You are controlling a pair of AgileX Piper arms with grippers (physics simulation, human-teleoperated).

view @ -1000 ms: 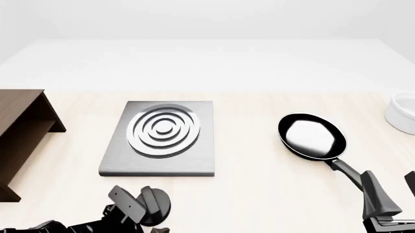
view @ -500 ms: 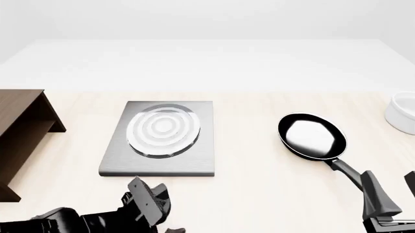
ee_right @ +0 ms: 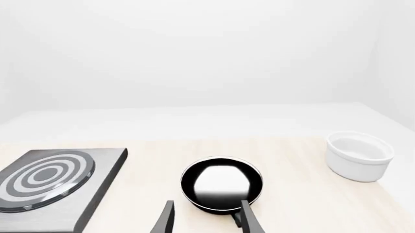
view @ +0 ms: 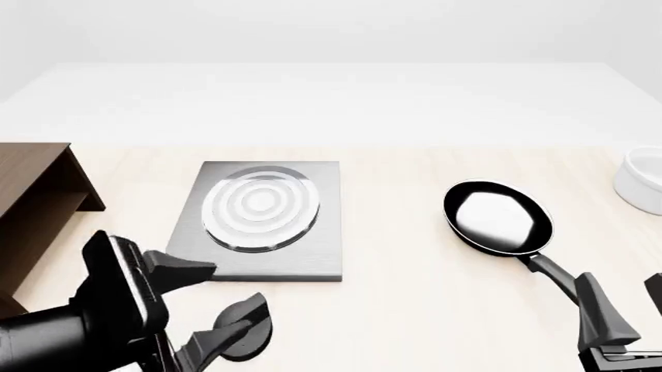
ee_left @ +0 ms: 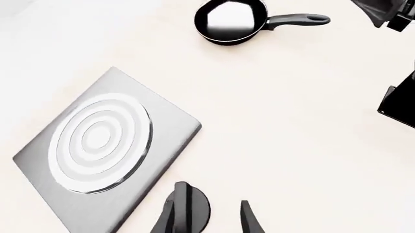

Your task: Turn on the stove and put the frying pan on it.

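**Spotter:** Starting nearest you: your left tool (view: 201, 306) is released, fingers spread and empty, hanging above the black knob (view: 243, 332) on the tabletop (view: 414, 310). The wrist camera shows one finger over the knob (ee_left: 189, 208), the other off to its side, so the knob is not between them. Whether anything touches it, I cannot tell.

**Operator:** And my right?

**Spotter:** Your right tool (view: 621, 310) is released too, holding nothing. Its fingers stand either side of the pan handle's end (view: 553, 273), low at the near right corner of the front view. The right wrist camera shows the handle (ee_right: 238, 216) running in beside one finger, off the middle of the gap.

**Operator:** Farther out?

**Spotter:** The stove (view: 259, 221) lies just beyond the knob, burner rings pale, nothing on it. The frying pan (view: 498, 217) sits flat on the tabletop, well apart from the stove to its right. A wooden shelf (view: 36, 209) stands at the left edge, a white bowl (view: 643, 180) at the far right.

**Operator:** What should worry me?

**Spotter:** My judgement: closing on the handle off-centre could let the pan swing or tip as you lift, since its weight sits far from your grip. Carrying it left, you could clip your own left arm, which sits near the stove's near edge. Lowering your left tool carelessly may nudge the knob.
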